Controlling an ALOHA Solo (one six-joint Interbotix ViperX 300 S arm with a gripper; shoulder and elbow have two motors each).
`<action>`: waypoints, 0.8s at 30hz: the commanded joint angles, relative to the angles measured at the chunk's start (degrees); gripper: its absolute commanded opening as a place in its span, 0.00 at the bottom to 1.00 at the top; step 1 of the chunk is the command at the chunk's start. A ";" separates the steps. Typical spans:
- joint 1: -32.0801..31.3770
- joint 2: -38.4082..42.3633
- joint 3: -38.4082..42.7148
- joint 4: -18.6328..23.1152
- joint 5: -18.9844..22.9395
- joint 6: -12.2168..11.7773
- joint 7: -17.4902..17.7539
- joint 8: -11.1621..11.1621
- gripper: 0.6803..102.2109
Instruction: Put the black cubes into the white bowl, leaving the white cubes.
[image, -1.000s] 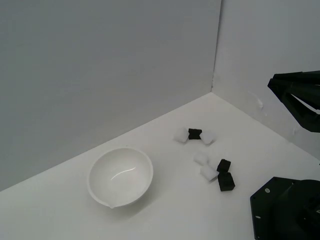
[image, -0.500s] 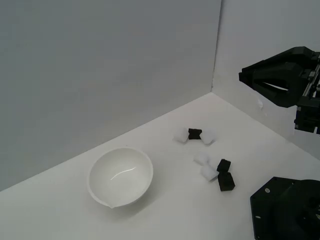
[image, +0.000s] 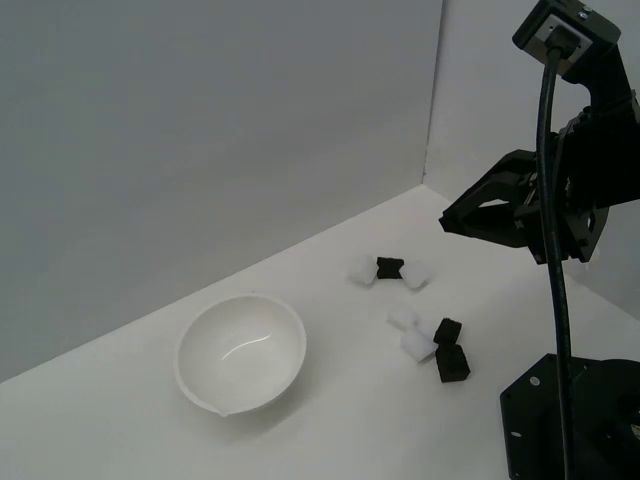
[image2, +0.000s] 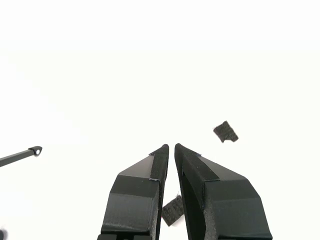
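On the exterior view's left, the white bowl (image: 241, 351) sits upright on the white worktop (image: 120, 420), nothing inside it. Right of it, nearer the back corner: one black cube (image: 389, 268) wedged between two white cubes (image: 361, 273) (image: 416, 277), touching both. Closer to the camera, second cluster: two white cubes (image: 403, 318) (image: 417, 346) stacked front-to-back, two black cubes (image: 447, 331) (image: 452, 363) just beside them on the right. All cubes are well apart from the bowl. Further right, the claw (image: 447, 220) hangs in the air above and right of the clusters, holding nothing. Wrist view: claw (image2: 171, 146) tips pressed nearly together, only a sliver between them; two black cubes visible there (image2: 226, 132) (image2: 172, 210), white cubes washed out.
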 joint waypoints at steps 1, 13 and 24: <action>0.88 -1.41 -1.41 -1.67 -1.85 -1.05 1.41 0.35 0.03; 0.88 -8.00 -8.17 -2.46 -2.72 10.02 6.42 -3.25 0.20; 0.79 -15.47 -15.64 -2.37 -2.46 11.78 11.07 -5.01 0.68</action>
